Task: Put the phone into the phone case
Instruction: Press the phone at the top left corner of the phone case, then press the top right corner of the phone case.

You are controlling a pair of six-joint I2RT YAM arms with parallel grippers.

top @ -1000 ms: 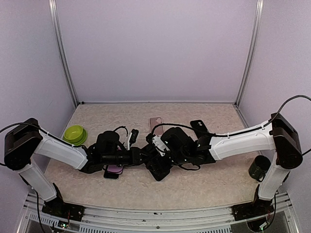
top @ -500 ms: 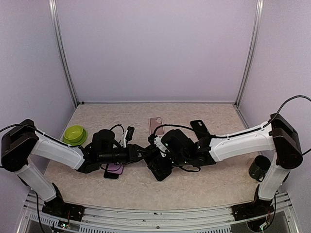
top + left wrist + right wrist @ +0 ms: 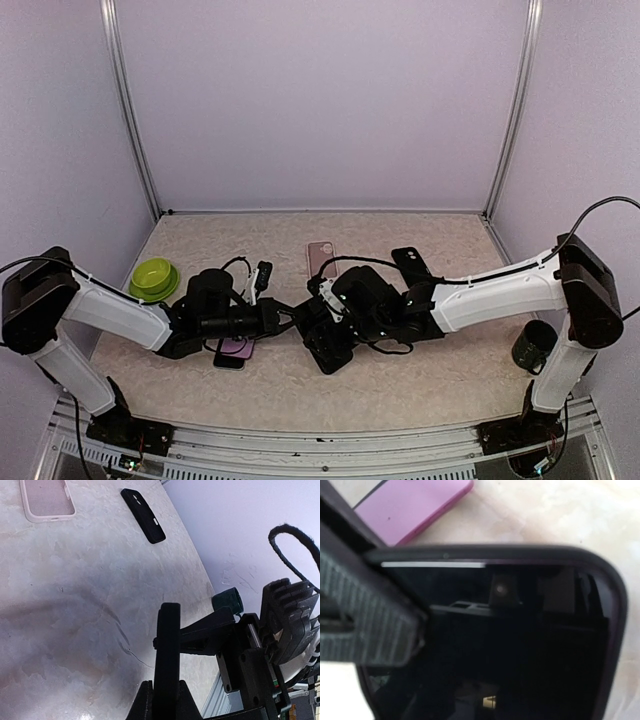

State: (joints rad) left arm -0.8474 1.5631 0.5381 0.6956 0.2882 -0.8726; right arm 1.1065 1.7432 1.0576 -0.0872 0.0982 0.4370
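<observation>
Pinching the thin edge of the black phone (image 3: 167,645) tight with the left jaws. Gripping the same phone from the other side with the right jaws, spread wide across it. Holding it up off the surface (image 3: 430,390), in the middle between the two arms. Cannot tell what the dark rim (image 3: 616,630) around the screen is: maybe the phone case, maybe just the phone's own edge.

Could go wrong in a few ways from here. Might slip out from such a skinny bite on the edge. Might twist or bend under a push from both sides at once. Might fall onto the purple phone (image 3: 235,349) lying just beside and below. Might pop a corner loose if pressed on one side only.

Also lying around: a pink case (image 3: 321,257) and a flat black thing (image 3: 410,262) farther back, a green bowl (image 3: 153,277) on the left, a dark cup (image 3: 533,345) on the right. Could bump one of these on a big swing, or reach for the wrong case by mistake.
</observation>
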